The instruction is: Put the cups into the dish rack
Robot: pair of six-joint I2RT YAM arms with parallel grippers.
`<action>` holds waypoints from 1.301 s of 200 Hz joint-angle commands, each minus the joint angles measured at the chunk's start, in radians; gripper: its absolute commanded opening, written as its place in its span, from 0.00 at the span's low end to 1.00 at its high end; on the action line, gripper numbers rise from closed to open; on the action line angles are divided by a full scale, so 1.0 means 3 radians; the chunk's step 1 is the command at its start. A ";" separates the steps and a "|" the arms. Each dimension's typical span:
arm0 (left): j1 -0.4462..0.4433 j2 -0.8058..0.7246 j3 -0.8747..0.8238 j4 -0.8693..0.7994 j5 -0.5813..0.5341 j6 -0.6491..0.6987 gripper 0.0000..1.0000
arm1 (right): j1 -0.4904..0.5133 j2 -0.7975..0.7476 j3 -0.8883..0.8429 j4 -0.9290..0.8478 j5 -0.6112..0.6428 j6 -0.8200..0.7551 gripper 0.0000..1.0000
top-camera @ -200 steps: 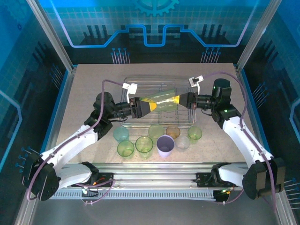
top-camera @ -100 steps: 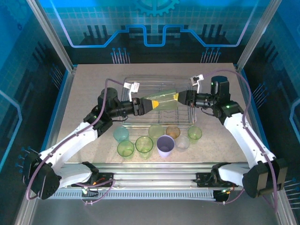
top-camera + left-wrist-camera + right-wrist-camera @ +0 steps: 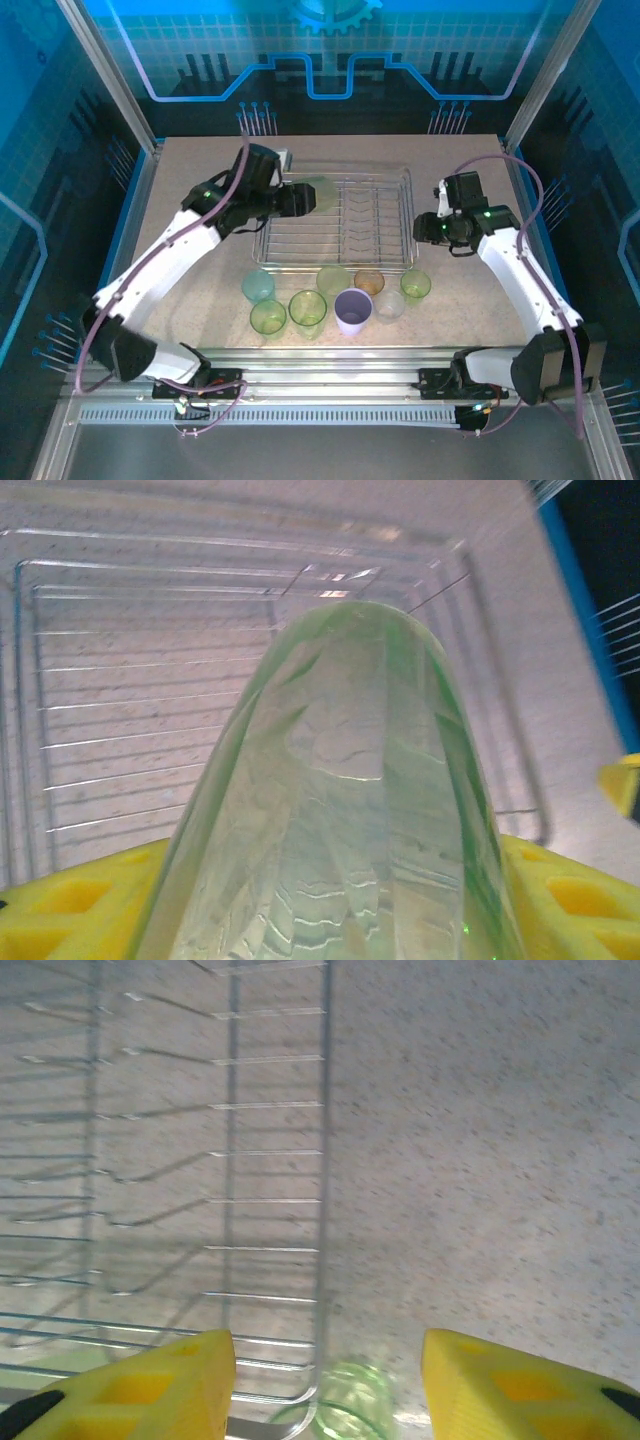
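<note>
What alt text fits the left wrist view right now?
A translucent pale green plastic tumbler, gripped by the left end effector between its yellow fingers, points away from the camera. Beyond it lies the silvery wire dish rack on a speckled table.

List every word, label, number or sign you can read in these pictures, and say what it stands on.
No readable words or numbers anywhere.
Back panel: gear emblem and line pattern, no lettering.
Cups, dish rack, right pincer's yellow fingers: unprinted.
</note>
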 commanded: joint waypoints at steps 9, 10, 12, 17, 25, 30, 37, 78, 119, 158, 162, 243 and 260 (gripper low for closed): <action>0.0002 0.0440 0.0523 -0.0657 -0.0241 0.0392 0.10 | 0.0024 0.0170 -0.0001 -0.0061 0.0157 -0.0207 0.52; 0.0003 0.0459 0.0535 -0.0657 -0.0247 0.0404 0.10 | 0.0022 0.0179 -0.0002 -0.0055 0.0146 -0.0210 0.52; 0.0003 0.0488 0.0561 -0.0685 -0.0258 0.0409 0.10 | 0.0021 0.0191 -0.0002 -0.0046 0.0126 -0.0211 0.52; 0.0004 0.0553 0.0623 -0.0717 -0.0299 0.0427 0.11 | 0.0021 0.0227 0.0000 -0.0027 0.0076 -0.0221 0.51; 0.0001 0.0641 0.0709 -0.0783 -0.0367 0.0448 0.11 | 0.0029 0.0292 -0.0003 -0.0006 0.0027 -0.0222 0.51; -0.0002 0.0697 0.0752 -0.0816 -0.0405 0.0461 0.11 | 0.0035 0.0331 -0.0003 0.0002 0.0009 -0.0222 0.51; 0.0006 0.0764 0.0813 -0.0869 -0.0458 0.0477 0.11 | 0.0041 0.0380 -0.0002 0.0020 -0.0010 -0.0219 0.50; 0.0007 0.1061 0.0977 -0.1052 -0.0621 0.0576 0.14 | 0.0116 0.0659 -0.0023 0.0153 -0.0104 -0.0218 0.41; 0.0026 0.1202 0.1076 -0.1161 -0.0677 0.0626 0.14 | 0.0221 0.0872 0.0038 0.0186 -0.0064 -0.0220 0.29; 0.0077 0.1286 0.1150 -0.1247 -0.0790 0.0709 0.15 | 0.0355 0.0983 0.0054 0.0150 0.0051 -0.0267 0.11; 0.0084 0.1300 0.1162 -0.1262 -0.0801 0.0718 0.15 | 0.0362 0.0993 0.0057 0.0142 0.0045 -0.0272 0.10; 0.0246 0.1710 0.1588 -0.1616 -0.0845 0.0777 0.19 | 0.0394 0.0883 -0.0094 0.0062 0.0290 -0.0287 0.01; 0.0291 0.1755 0.1636 -0.1643 -0.0834 0.0767 0.19 | 0.0393 0.0864 -0.0127 0.0054 0.0322 -0.0264 0.01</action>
